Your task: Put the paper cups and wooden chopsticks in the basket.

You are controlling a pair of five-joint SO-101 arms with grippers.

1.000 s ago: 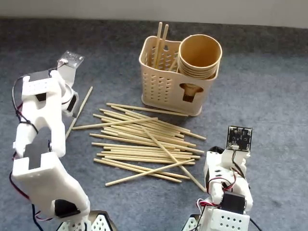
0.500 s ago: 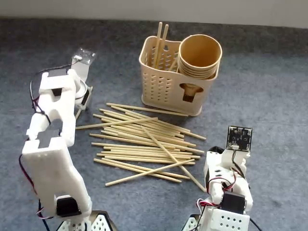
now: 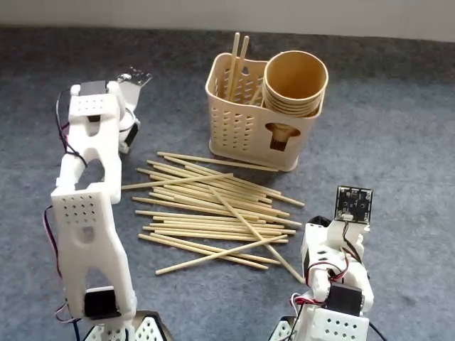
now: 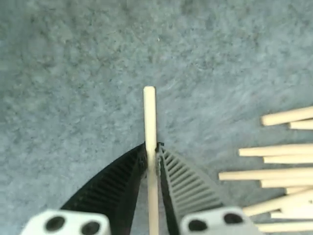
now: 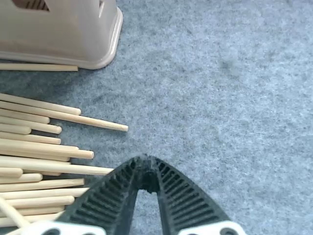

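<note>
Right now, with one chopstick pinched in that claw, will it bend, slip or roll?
Probably stiff: the chopstick juts straight from the left claw with no sag. Likely light, being a thin wooden stick. Its end looks round and smooth, so it might swivel or slip in that narrow pinch, and roll if dropped.

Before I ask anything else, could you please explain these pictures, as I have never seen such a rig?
These are two white robot arms, the left arm and the right arm, on a grey carpet-like surface. One picture looks down from above; the other two come from cameras on each wrist. A cream plastic basket holds a stack of brown paper cups and some standing chopsticks. A pile of loose wooden chopsticks lies beside it. The left gripper pinches one wooden chopstick; the right gripper is shut and empty.
</note>
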